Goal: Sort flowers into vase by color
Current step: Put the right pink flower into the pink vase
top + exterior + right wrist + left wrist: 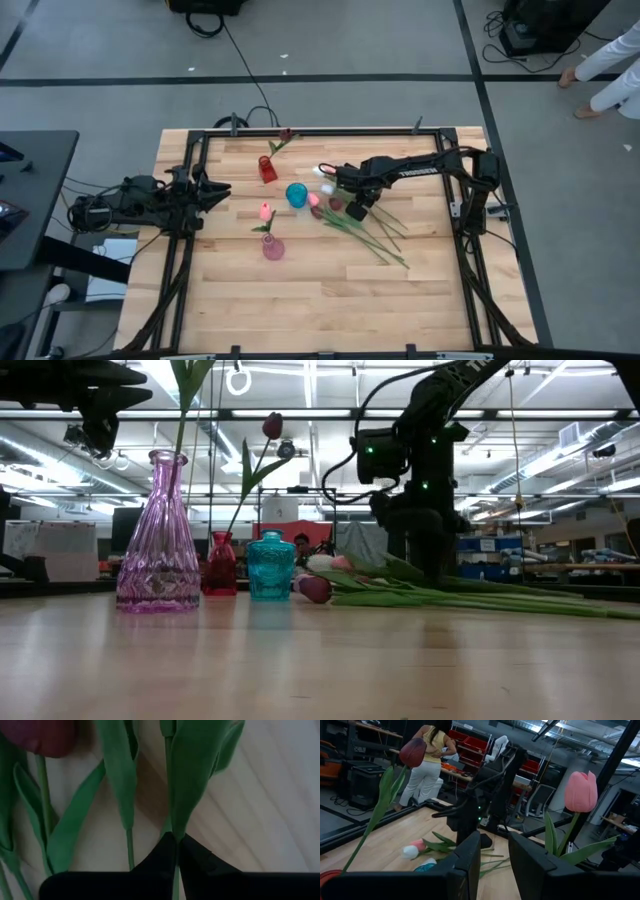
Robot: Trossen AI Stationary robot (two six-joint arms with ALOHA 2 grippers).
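Reaching down over the loose pile near the middle of the tabletop, the right gripper (357, 208) had its two dark fingers (165, 855) pinched together on a thin green stem (176, 795), with leaves spreading on either side of it over the pale wood. A dark red bloom (42, 735) lay close by at the edge of that wrist picture. The rest of the loose flowers (375, 232) lay flat on the table (300, 300), their blooms towards the centre beside the blue vase (297, 195) and their stems trailing towards the right edge and the near edge.

Three vases stood left of the pile. The red vase (267, 169), nearest the far edge, held one dark red tulip (285, 134). The pink vase (272, 247), nearer the near edge, held one pink tulip (265, 211). The blue vase stood between them, and no stem showed rising from it.

Near the left edge, the left gripper (218, 190) hovered above the wood, well apart from the vases, its fingers (470, 860) set a narrow gap apart and holding nothing. Beyond the table, a person (427, 762) stood with their back to the workspace.
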